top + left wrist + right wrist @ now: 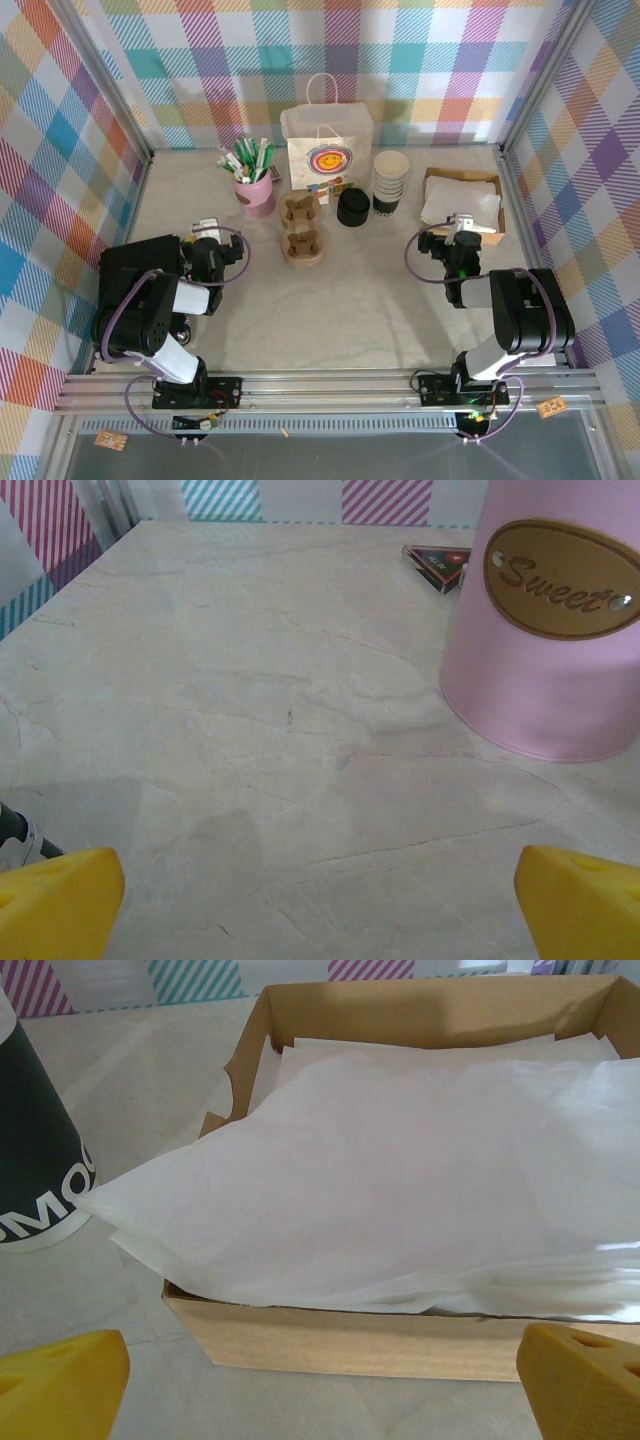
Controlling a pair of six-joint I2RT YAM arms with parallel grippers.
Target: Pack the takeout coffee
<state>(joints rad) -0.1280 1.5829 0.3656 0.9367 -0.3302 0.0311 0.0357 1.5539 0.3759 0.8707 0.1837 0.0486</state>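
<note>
**Overhead view**
1. Left gripper (207,231): jaws spread as wide as they go, holding nothing, low over the table (330,320).
2. Right gripper (460,226): equally wide, equally empty.
3. Black lids (353,207): in a stack on the table. It stands ahead of both grippers and between them, somewhat nearer the right one, ahead and to its left. Neither gripper touches it.
4. Paper bag (327,150): upright, mouth up, just beyond the lids. It is probably where the coffee is to go, and stands open to take a cup from above.
5. Cup carrier (302,228): cardboard, lying flat, ahead and right of the left gripper, beside the lids.
6. Stack of cups (391,180): lidless, close on the lids' far side from the carrier. Whether they touch cannot be told.
7. Pink cup (256,195): holds green and white sticks, ahead of the left gripper.
8. Box (462,173): holds white paper sheets, directly ahead of the right gripper.

**Left wrist view**
Yellow fingers (60,905) sit at the 2 lower corners with bare table between them. The pink cup stands ahead and to the right. A small black triangular card (437,565) lies beyond it.

**Right wrist view**
The fingers are wide apart here too, with nothing between them. The box is close and straight ahead, its sheets spilling over the near-left rim. The dark base of the cup stack is ahead-left. The lids lie further left, so this gripper would likely have to turn that way to reach them.
</note>
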